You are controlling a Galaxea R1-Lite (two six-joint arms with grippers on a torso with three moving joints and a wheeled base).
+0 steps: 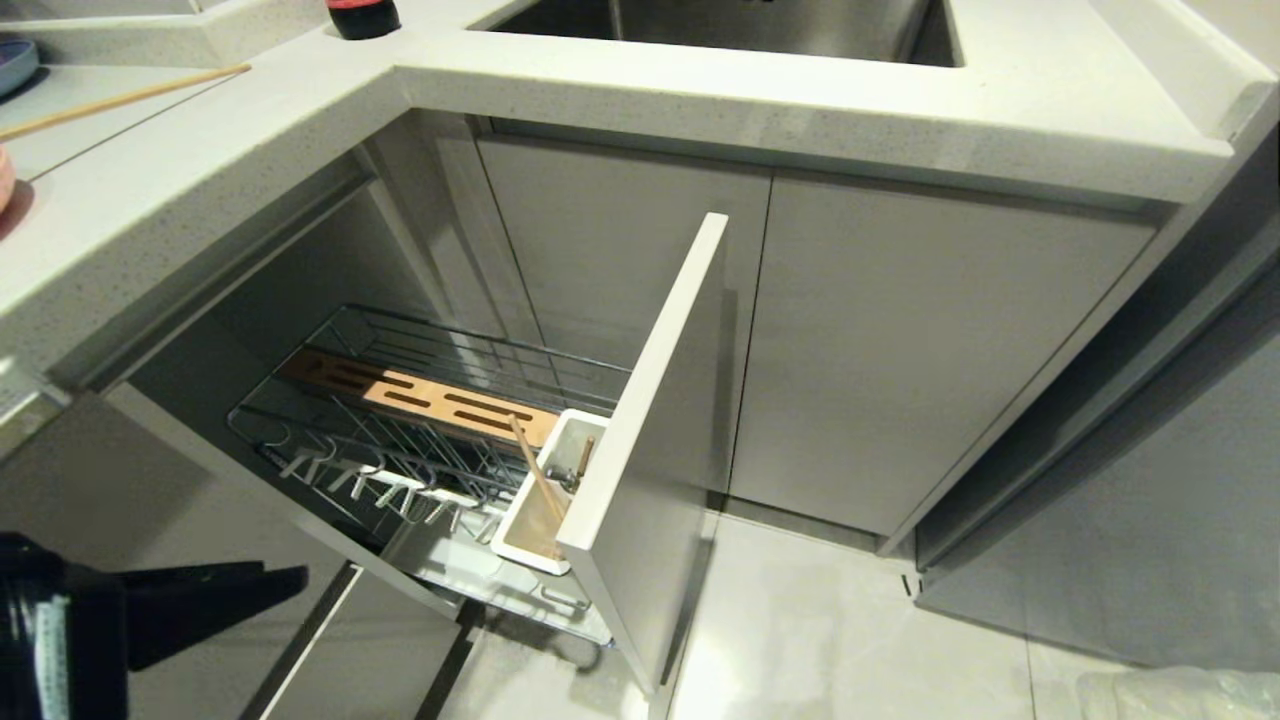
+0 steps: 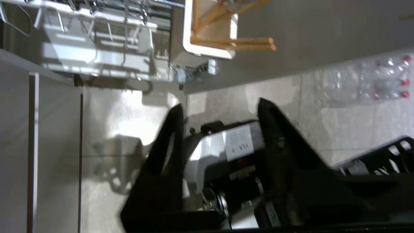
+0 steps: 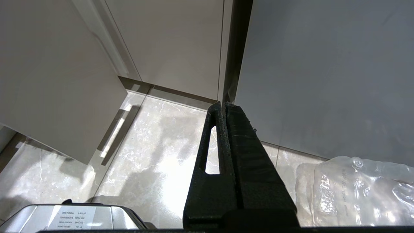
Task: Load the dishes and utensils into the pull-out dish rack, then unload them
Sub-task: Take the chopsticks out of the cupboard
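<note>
Chopsticks [image 1: 538, 482] lean inside the white utensil cup [image 1: 540, 500], beside a dark spoon [image 1: 580, 462]; the cup sits at the front corner of the pull-out dish rack [image 1: 400, 440], just behind its pale grey front panel [image 1: 650, 450]. The rack's prongs and slotted wooden strip [image 1: 420, 392] hold nothing. One more chopstick [image 1: 125, 98] lies on the tabletop [image 1: 700, 90] above, near the sink. The left gripper [image 2: 220, 106] hangs low over the floor with jaws moderately apart, empty. The right gripper [image 3: 223, 106] points level toward the cabinets, jaws pressed together.
</note>
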